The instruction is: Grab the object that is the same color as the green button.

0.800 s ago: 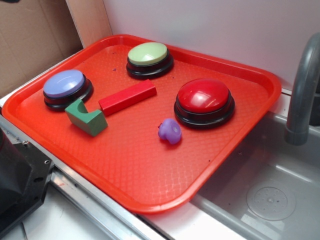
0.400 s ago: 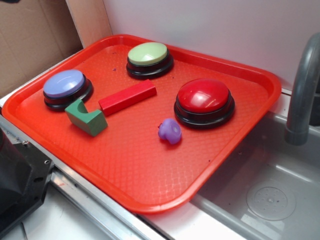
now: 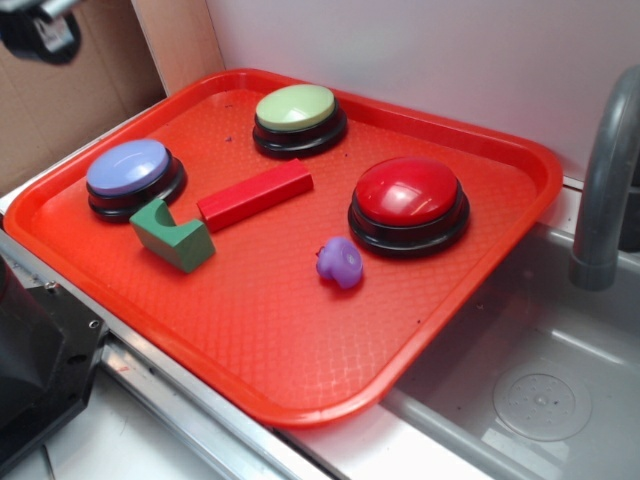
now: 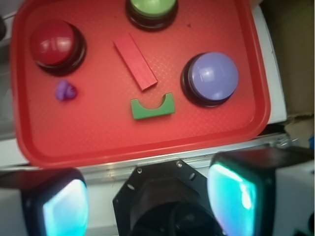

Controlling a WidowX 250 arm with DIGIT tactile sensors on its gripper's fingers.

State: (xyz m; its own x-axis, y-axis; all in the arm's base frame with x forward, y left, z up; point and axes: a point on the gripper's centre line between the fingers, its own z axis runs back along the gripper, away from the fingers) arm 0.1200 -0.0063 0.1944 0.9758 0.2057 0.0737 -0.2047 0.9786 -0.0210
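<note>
The object, a small dark green block [image 3: 172,235] with a curved notch, lies on the red tray [image 3: 260,340] near its left front, between the lavender button and the red bar. In the wrist view the green block [image 4: 153,106] shows far beyond my gripper [image 4: 147,201]. The green button [image 3: 298,118], a pale yellow-green dome on a black base, stands at the tray's back; the wrist view cuts the green button [image 4: 151,10] off at the top edge. My gripper is high above the tray's front edge, open wide, with nothing between its fingers [image 4: 234,194]. A dark part of the gripper [image 3: 38,28] shows at the exterior view's top left.
Also on the tray are a red bar [image 3: 255,195], a lavender button [image 3: 134,176], a red button [image 3: 409,203] and a small purple lump [image 3: 340,262]. A sink [image 3: 540,390] and grey faucet [image 3: 605,190] lie right. The black robot base [image 3: 35,350] sits front left.
A dark part of my gripper has come into the top left corner of the exterior view. Nothing on the tray has moved.
</note>
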